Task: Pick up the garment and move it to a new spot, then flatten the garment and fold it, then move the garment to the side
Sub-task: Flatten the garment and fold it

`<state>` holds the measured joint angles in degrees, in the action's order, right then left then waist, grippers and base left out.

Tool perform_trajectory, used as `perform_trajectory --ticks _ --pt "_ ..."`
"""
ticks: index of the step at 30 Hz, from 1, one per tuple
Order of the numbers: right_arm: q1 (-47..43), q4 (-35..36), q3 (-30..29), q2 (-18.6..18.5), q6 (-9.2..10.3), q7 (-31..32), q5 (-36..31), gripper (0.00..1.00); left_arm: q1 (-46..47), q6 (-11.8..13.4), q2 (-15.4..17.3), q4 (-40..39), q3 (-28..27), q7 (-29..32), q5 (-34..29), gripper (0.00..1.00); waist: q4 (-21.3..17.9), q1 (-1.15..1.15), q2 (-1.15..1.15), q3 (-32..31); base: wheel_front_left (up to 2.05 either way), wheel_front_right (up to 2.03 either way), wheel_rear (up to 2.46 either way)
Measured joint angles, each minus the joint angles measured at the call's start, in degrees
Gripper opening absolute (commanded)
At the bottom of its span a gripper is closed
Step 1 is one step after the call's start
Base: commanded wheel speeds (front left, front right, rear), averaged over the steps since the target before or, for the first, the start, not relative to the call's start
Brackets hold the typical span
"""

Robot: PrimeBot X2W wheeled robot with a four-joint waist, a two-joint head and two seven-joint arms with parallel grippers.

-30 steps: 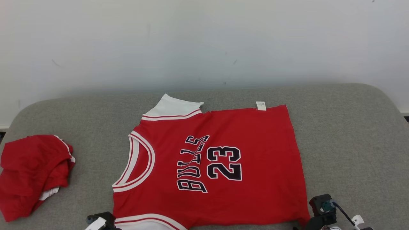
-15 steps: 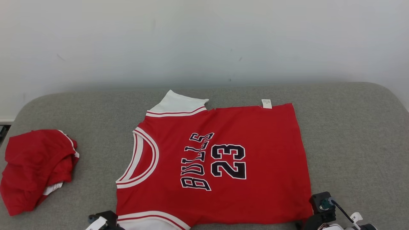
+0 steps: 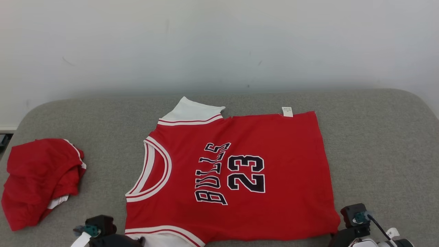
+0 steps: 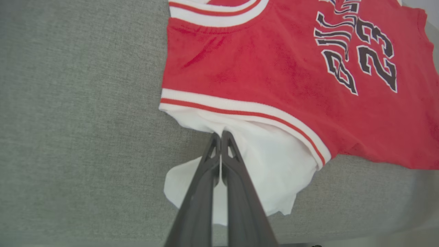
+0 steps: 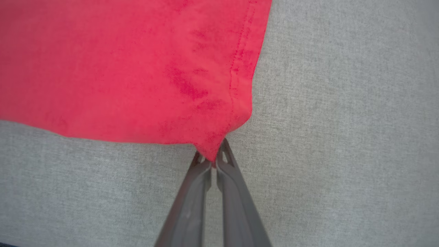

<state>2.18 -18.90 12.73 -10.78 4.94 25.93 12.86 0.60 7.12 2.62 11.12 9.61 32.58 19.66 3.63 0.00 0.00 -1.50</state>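
**Head view:** Red jersey [image 3: 233, 175] spread flat, about centre of grey padded surface [image 3: 377, 144]. Neckline toward robot's left, hem toward right. "BULLS 23" print face up, reading sideways. Far white sleeve [image 3: 188, 111] sticking out at the back edge. Small white tag [image 3: 287, 111] on the same edge near the hem. Second red garment [image 3: 37, 178] crumpled at far left of the pad, well apart from the jersey. Pale wall [image 3: 219, 41] behind. Left wrist housing [image 3: 99, 226] at bottom left, just beside the near armhole. Right wrist housing [image 3: 355, 219] at bottom right, just beside the near hem corner.

**Left wrist view:** Left gripper [image 4: 221, 135] closed, fingers [image 4: 240, 192] pressed together and lying over near white sleeve [image 4: 274, 171]. Tips nipping a small fold of white cloth just under the striped trim [image 4: 240, 109]. Rest of that sleeve loose on the pad to either side.

**Right wrist view:** Right gripper [image 5: 214, 154] clamped on the jersey's near hem corner. Red cloth drawn to a point between the tips, slight pucker above it. Stitched hem running up from the corner. Grey pad on both sides of the fingers.
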Motion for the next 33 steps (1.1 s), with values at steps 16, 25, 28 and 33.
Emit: perform_trajectory --ticks 16,25,28,33 --pt "5.02 9.76 -0.80 -2.01 -0.44 -1.74 0.04 0.00 5.53 0.08 -0.09 -7.79 -0.62 -3.36 3.64 0.00 -0.60 0.00 0.00 -0.32 0.00 0.00 0.00" --pt "10.74 5.60 -0.07 -2.12 -2.48 1.81 0.25 0.00 15.17 0.09 -0.48 -0.86 -3.13 -3.30 3.90 0.00 -1.46 0.00 0.00 1.75 0.00 0.00 0.00" --pt "13.70 4.11 0.24 -1.80 -3.14 2.41 0.66 0.00 18.29 0.09 -0.45 1.49 -3.59 -2.72 2.88 0.00 -1.83 0.00 0.00 2.93 0.00 0.00 0.00" --pt "19.38 1.81 1.38 -1.09 -4.69 3.41 0.67 0.00 23.12 0.09 -0.63 4.54 -3.61 -2.08 1.45 0.00 -2.49 0.00 0.00 5.40 0.00 0.00 0.00"
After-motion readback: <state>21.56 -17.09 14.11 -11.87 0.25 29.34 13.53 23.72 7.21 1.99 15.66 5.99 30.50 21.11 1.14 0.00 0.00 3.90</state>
